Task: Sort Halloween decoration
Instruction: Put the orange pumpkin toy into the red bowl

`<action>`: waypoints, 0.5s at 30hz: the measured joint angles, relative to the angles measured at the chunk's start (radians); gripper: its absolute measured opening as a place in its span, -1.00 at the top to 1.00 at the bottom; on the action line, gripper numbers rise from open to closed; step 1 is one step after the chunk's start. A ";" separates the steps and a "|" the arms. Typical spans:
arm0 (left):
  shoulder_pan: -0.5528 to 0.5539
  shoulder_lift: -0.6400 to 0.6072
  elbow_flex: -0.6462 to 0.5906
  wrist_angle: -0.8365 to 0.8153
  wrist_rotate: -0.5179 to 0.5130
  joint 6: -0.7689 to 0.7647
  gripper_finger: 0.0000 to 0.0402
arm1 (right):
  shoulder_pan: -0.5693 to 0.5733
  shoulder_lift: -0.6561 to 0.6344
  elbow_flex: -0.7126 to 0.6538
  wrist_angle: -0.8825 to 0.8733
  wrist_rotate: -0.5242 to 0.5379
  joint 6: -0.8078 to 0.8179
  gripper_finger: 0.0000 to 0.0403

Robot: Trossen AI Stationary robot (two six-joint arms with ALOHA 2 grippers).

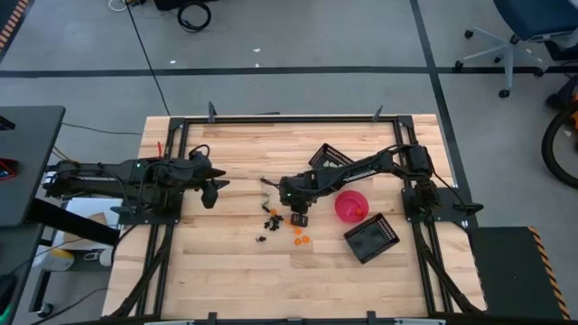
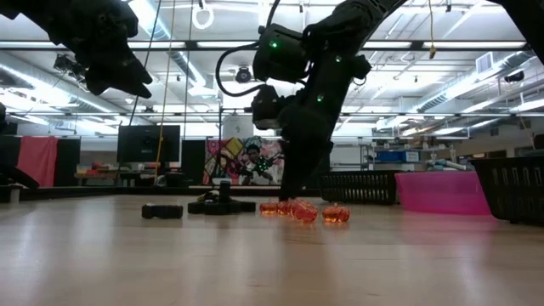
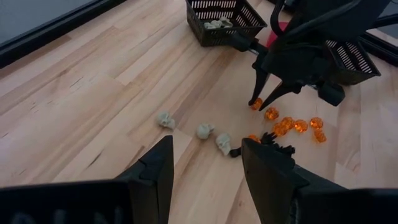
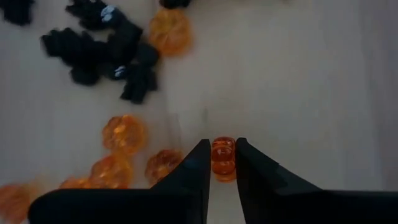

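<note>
Between the two dark fingers of the right gripper [image 4: 222,163] sits one orange pumpkin trinket [image 4: 223,158] — fingers narrowed onto its sides, touching or all but touching, so pinched or about to be. Lies dead ahead of the pincer on its centre line, no sideways offset, resting on the wooden table [image 1: 226,271] near the middle; roundish, no long axis to line up with. Judged from this: only a straight lift needed, then a carry toward a container.

Just beside it, more orange pumpkins [image 4: 124,132] in a loose cluster, near enough to be nudged on the way up. Beyond those, a clump of black trinkets [image 4: 118,46]. Farther off toward the left arm, three pale whitish-grey skulls [image 3: 205,130] in a short row, apart from the orange heap.

Around the scatter: pink bowl [image 1: 350,206] just beside the right arm, one black slatted basket [image 1: 371,238] near the table's front, another basket [image 3: 225,20] at the far side with pale pieces already inside.

Left gripper [image 1: 215,187] well apart, raised off the table, fingers partly open, holding nothing — clearly the farther arm; right arm's job.
</note>
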 joint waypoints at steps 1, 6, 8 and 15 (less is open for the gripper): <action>0.000 0.000 0.000 -0.001 0.000 0.000 0.19 | 0.000 0.000 0.010 -0.028 -0.019 0.000 0.67; 0.000 0.000 0.000 -0.001 0.000 0.000 0.19 | -0.005 0.000 0.092 -0.200 -0.095 -0.033 0.67; 0.000 0.000 0.000 0.000 0.000 0.002 0.19 | -0.011 0.000 0.134 -0.301 -0.123 -0.049 0.67; 0.000 0.000 0.000 -0.001 0.000 0.004 0.19 | -0.039 -0.001 0.267 -0.659 -0.140 -0.060 0.67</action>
